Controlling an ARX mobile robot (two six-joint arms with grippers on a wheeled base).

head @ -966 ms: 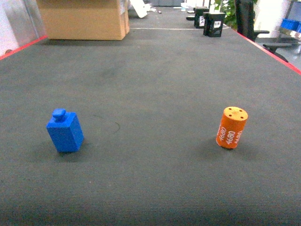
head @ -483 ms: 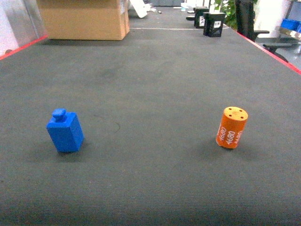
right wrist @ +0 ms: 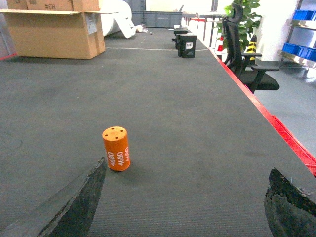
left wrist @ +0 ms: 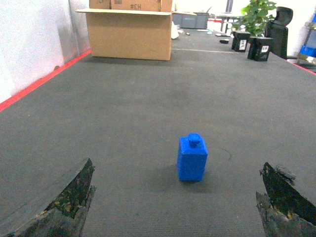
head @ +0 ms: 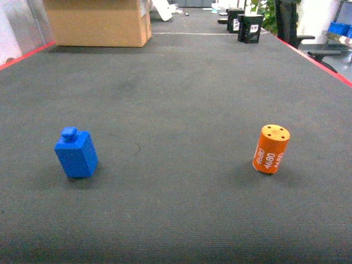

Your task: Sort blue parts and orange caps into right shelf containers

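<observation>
Desk [head: 181,82]: I see a long dark grey mat surface with a red border along its left and right edges; it carries everything I name below.
Cardboard box [head: 96,22]: it sits at the far left corner of the desk, flaps open in my wrist views.
Office chair [right wrist: 244,52]: black, it stands off the desk's right edge, beside a green plant [right wrist: 244,12].
Shelf [right wrist: 298,52]: I catch only a slice of it at the far right, beyond the desk's right edge, its rails carrying the containers.
Containers [right wrist: 301,15]: bright blue crates on that shelf, well apart from both parts; I cannot see inside them.
Black boxes [head: 245,25]: a few small ones with white labels stand near the far right edge of the desk.
Left end effector [left wrist: 173,207]: wide open and holding nothing; its two worn dark fingers [left wrist: 64,205] frame the bottom corners of my left wrist view, with the blue part ahead between them, untouched.
Right end effector [right wrist: 182,207]: also spread wide and empty; the orange cap stands just ahead of its left finger [right wrist: 74,202], not touching.
Blue part [head: 76,153]: a blocky piece with a small knob on top, upright on the near left of the desk.
Orange cap [head: 271,149]: a short cylinder printed "4680" in white, upright on the near right, well apart from the blue part.
</observation>
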